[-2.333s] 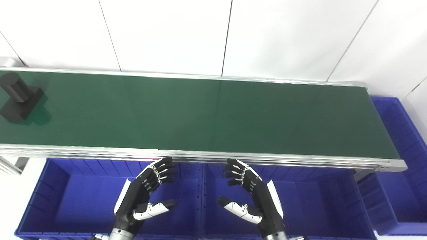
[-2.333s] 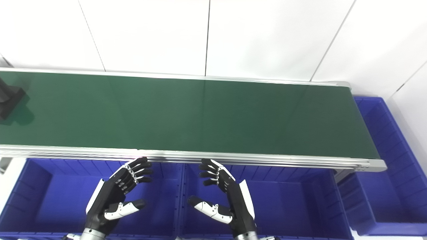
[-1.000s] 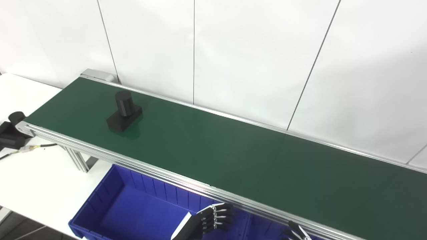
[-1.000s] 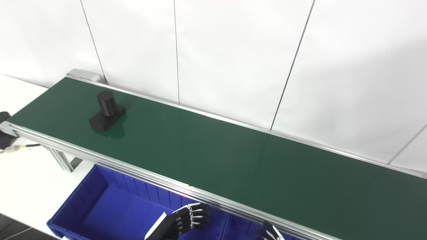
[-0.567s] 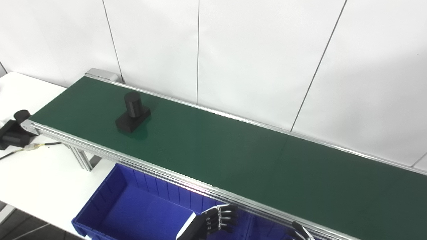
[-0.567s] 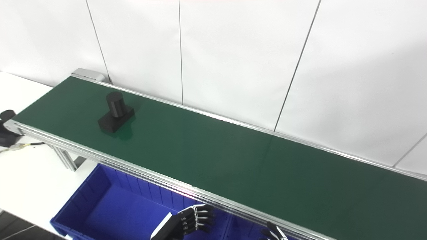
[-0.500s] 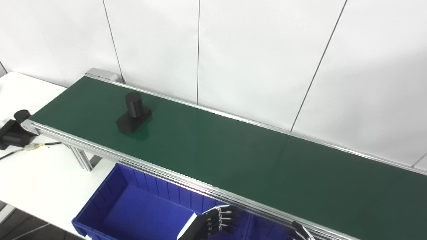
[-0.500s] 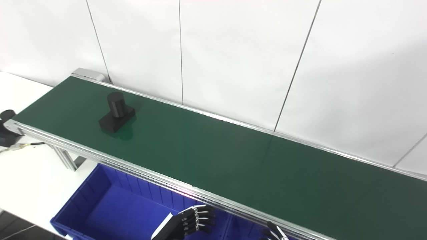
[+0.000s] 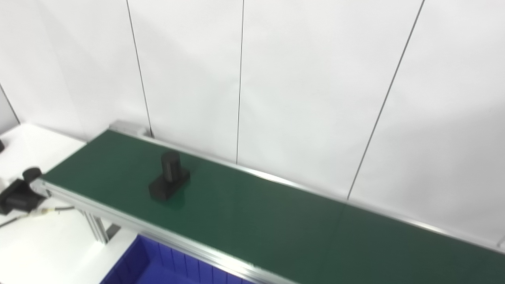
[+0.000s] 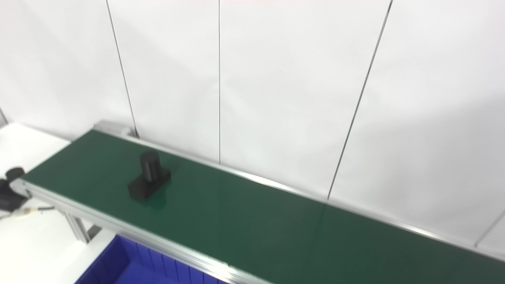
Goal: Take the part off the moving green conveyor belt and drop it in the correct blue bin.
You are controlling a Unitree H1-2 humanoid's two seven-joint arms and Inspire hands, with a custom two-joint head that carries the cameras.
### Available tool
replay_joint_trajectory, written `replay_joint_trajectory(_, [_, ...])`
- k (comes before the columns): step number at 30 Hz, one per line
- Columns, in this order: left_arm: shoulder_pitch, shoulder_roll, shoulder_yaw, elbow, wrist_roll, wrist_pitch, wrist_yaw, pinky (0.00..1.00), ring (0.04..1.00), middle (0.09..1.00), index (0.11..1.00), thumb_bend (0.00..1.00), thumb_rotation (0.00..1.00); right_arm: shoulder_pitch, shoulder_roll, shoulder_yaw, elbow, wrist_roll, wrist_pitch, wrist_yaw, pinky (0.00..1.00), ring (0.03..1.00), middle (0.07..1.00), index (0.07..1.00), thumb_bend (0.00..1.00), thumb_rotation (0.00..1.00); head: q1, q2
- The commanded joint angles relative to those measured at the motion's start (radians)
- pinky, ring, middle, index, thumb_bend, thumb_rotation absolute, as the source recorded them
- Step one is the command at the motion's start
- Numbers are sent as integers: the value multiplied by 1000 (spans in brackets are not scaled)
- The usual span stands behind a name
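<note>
Head cam has tilted up since half a second ago: the whole picture slid down, more wall [image 9: 315, 79] shows, and both hands have dropped out below the bottom edge. That's camera motion, not the scene. Can't tell the finger state now; neither hand is in either view. Half a second back the left fingers sat loosely curled and empty over the bin, just below the belt's near rail, and only the tips of the right showed, so my guess is they're parked there and empty, but that's inference. The part [image 9: 169, 181], a black block with an upright cylinder on it, is on the belt [image 9: 276, 225] toward its left end, upright, roughly mid-width, untouched. It's a little further along the belt from the left end roller than it was a second ago, so it's travelling right, toward where the fingers were last seen waiting; relative to that spot it lies well off to the left and across the rail on the far side. Only a corner of the blue bin [image 9: 158, 268] shows under the near rail. Motor [image 9: 17, 193] and cable sit off the belt's left end. Meaning: nothing grabbed yet, this is tracking and waiting. Pick needs timing once the part gets within reach.
</note>
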Motion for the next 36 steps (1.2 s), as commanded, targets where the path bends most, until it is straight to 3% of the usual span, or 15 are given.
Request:
replay_joint_trajectory(1, [-21,-12,-2,-9,6,-44,-4,617,691,737,758,968,178,-8,-4,-2,-26,5,-59,3,606,705,766,822,481,303,1,-5])
replay_joint_trajectory(16, [-24,-20,6,0,0,-45,-9,615,691,734,751,974,189,-13,1,-8,-12,24,-59,6,602,700,759,807,485,260,5,-8])
replay_joint_trajectory(28, [-17,-16,5,-15,-2,-44,-11,594,675,723,744,976,176,-7,-5,-3,-34,3,-59,-9,578,694,762,809,477,271,-10,11])
replay_joint_trajectory(36, [-15,-11,3,-19,-4,-44,-16,590,668,722,750,970,174,13,-8,-12,-105,15,-59,1,578,697,766,814,467,267,-14,14])
